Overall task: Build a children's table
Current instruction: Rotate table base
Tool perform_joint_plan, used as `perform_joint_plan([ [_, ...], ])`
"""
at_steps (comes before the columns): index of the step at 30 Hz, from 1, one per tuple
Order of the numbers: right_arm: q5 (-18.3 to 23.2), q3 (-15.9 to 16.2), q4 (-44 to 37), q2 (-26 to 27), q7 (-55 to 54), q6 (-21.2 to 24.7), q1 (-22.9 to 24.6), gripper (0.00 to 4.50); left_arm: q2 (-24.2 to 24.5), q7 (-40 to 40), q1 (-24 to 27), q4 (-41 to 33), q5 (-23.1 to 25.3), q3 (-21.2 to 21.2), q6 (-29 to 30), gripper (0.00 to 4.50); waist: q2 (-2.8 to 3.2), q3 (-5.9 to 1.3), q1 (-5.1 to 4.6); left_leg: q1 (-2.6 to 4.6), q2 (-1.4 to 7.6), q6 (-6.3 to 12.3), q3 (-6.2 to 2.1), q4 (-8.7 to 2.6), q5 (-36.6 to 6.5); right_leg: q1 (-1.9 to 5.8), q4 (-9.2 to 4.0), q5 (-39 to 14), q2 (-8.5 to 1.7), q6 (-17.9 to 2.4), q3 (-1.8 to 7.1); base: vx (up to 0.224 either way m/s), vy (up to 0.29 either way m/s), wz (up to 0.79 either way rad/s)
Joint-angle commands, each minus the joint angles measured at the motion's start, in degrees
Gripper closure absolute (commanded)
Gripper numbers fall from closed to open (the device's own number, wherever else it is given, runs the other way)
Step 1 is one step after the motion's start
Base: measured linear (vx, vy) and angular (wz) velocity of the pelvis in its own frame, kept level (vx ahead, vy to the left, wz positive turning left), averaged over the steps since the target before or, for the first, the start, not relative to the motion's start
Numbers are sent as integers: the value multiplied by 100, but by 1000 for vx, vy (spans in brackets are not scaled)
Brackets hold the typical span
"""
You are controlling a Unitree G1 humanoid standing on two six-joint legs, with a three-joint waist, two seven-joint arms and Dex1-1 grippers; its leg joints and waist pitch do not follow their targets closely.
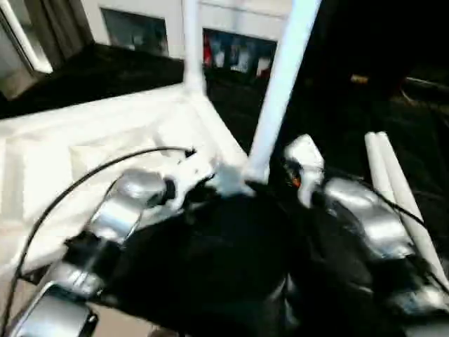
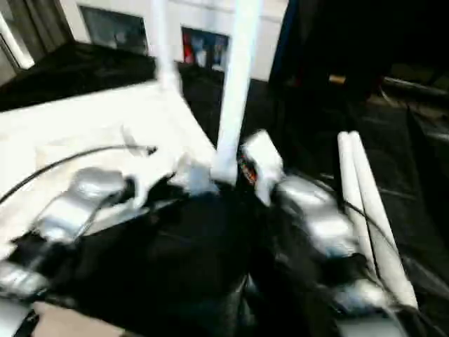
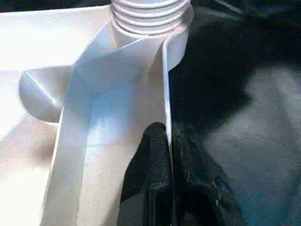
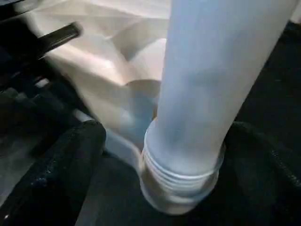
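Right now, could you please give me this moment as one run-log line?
left gripper: shut on tabletop rim | right gripper: open around standing leg in corner socket | spare legs: two, lying at right

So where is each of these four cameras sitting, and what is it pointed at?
Left eye and right eye: on the head, looking down over both silver forearms at the upturned table top.
Left wrist: along the left gripper, shut on the top's edge wall.
Right wrist: along the right gripper, fingers spread beside the standing leg.
Shared: that leg's threaded corner socket.
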Motion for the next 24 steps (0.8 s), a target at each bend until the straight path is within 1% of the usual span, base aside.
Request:
perform_joint_plan([
  [1,54,100,-351,-119,313,-23,200,13,10,-281,154,-235,-321,-55,-344,450,28,-410,11,77,349,603,-59,-273,-420,436,-291,-40,-531,-1404,325,-61,5,-1],
  [2,66,97,-420,-152,328,19,237,13,39,-333,176,-252,-330,-69,-373,450,28,-389,1,66,356,484,-69,-290,-581,434,-313,-381,-537,-1335,331,-51,3,-1],
  [3,107,140,-537,-231,437,101,316,13,142,-542,245,-372,-395,-113,-328,450,34,-383,-6,88,345,382,-61,-296,-750,413,-350,-712,-532,-1268,336,-51,3,-1],
  [4,168,183,-698,-321,516,233,391,13,214,-702,295,-454,-443,-134,-312,450,40,-387,5,99,341,342,-66,-296,-785,418,-348,-793,-530,-1232,340,0,0,0],
  [5,181,246,-794,-400,600,264,452,13,298,-910,346,-549,-503,-171,-351,450,43,-364,10,83,345,305,-65,-303,-816,408,-360,-920,-541,-1182,356,0,0,0],
  [6,194,299,-833,-444,675,282,494,13,370,-1043,386,-617,-523,-192,-349,450,48,-367,16,96,339,282,-59,-303,-836,400,-374,-1017,-540,-1134,357,0,0,0],
  [8,153,335,-760,-437,707,220,539,13,474,-1193,440,-705,-501,-222,-388,450,15,-382,20,100,331,274,-57,-294,-757,397,-358,-943,-526,-1118,353,0,0,0],
  [9,138,328,-726,-423,710,207,542,13,482,-1207,444,-712,-490,-215,-380,450,26,-387,22,92,327,276,-59,-289,-719,402,-343,-892,-526,-1133,353,0,0,0],
  [10,133,323,-717,-418,716,204,548,13,485,-1208,445,-711,-484,-212,-386,450,30,-395,26,101,325,290,-53,-279,-646,394,-331,-768,-519,-1160,350,0,0,0],
  [12,113,286,-655,-378,734,213,591,13,504,-1225,460,-723,-471,-193,-398,450,11,-392,26,87,320,319,-54,-272,-548,401,-307,-594,-511,-1189,347,0,0,0],
  [13,107,263,-578,-338,686,227,595,13,523,-1222,476,-741,-477,-193,-392,450,7,-401,31,75,313,332,-58,-264,-481,419,-286,-509,-513,-1200,342,0,0,0],
  [15,109,255,-533,-316,638,239,588,13,534,-1218,487,-754,-484,-194,-383,450,3,-411,22,73,303,383,-55,-246,-380,419,-266,-343,-512,-1241,338,0,0,0],
  [17,167,273,-535,-297,620,280,577,13,553,-1228,501,-783,-496,-183,-352,450,4,-412,27,70,301,401,-55,-243,-379,425,-257,-285,-509,-1259,338,0,0,0],
  [22,202,210,-391,-91,467,186,513,13,539,-1254,528,-846,-536,-142,-281,450,16,-414,28,63,296,352,-61,-239,-453,428,-266,-429,-516,-1245,332,0,0,0],
  [23,221,202,-381,-63,470,178,514,29,543,-1261,530,-850,-536,-142,-280,450,17,-416,29,66,296,327,-63,-240,-484,430,-269,-481,-516,-1233,331,0,0,0],
  [24,221,202,-381,-63,470,178,514,29,543,-1261,530,-850,-536,-142,-280,450,21,-418,30,74,300,310,-63,-239,-501,427,-267,-501,-513,-1229,332,0,0,0],
])
